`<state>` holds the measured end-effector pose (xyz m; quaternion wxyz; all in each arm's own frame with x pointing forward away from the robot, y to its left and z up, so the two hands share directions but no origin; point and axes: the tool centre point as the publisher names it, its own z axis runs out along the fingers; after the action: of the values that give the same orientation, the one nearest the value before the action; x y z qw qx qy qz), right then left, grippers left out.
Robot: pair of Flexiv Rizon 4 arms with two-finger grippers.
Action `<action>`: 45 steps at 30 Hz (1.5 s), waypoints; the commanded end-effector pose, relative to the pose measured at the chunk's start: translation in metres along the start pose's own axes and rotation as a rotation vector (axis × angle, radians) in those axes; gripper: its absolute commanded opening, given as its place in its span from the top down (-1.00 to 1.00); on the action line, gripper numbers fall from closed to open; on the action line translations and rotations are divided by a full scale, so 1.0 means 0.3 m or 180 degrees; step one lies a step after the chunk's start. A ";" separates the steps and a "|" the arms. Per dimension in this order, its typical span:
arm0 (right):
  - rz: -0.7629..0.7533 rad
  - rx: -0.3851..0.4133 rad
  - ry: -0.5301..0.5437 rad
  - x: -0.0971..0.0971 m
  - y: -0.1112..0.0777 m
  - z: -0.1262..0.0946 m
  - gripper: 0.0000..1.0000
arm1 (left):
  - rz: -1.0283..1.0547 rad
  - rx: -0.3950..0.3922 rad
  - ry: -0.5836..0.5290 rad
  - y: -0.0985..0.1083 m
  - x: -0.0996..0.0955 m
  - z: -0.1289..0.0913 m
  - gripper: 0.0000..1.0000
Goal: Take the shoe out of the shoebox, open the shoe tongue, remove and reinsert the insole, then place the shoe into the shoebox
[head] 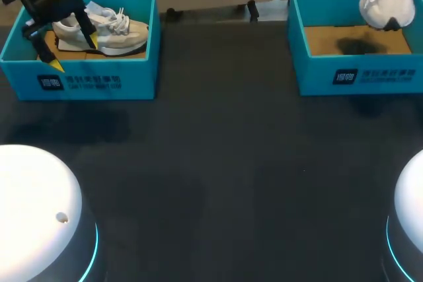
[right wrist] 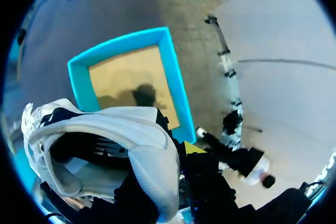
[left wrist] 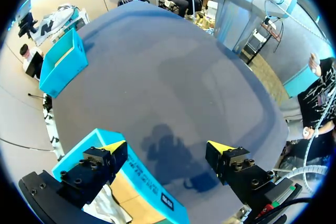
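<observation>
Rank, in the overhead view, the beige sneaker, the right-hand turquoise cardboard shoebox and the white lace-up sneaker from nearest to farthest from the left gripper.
1. The beige sneaker, right at the left gripper, inside the left turquoise shoebox.
2. The right-hand turquoise cardboard shoebox, far over on the right side.
3. The white lace-up sneaker, lifted above that box's far right part.
</observation>
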<state>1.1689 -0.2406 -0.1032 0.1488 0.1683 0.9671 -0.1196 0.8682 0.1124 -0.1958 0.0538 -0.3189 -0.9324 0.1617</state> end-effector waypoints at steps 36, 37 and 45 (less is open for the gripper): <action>0.3214 0.0364 0.0651 0.214 -0.189 0.136 1.00 | 0.0002 -0.0010 0.0001 0.000 0.002 0.000 -1.00; 0.3242 0.0363 0.0654 0.217 -0.189 0.141 1.00 | 0.0002 -0.0010 0.0001 0.000 0.002 0.000 -1.00; 0.3619 0.0483 0.0644 0.262 -0.230 0.198 1.00 | 0.0002 -0.0010 0.0001 0.000 0.002 0.000 -1.00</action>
<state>1.0965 -0.2957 -0.1669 0.0843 0.6709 0.7322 -0.0820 0.8682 0.1124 -0.1958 0.0538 -0.3189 -0.9324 0.1617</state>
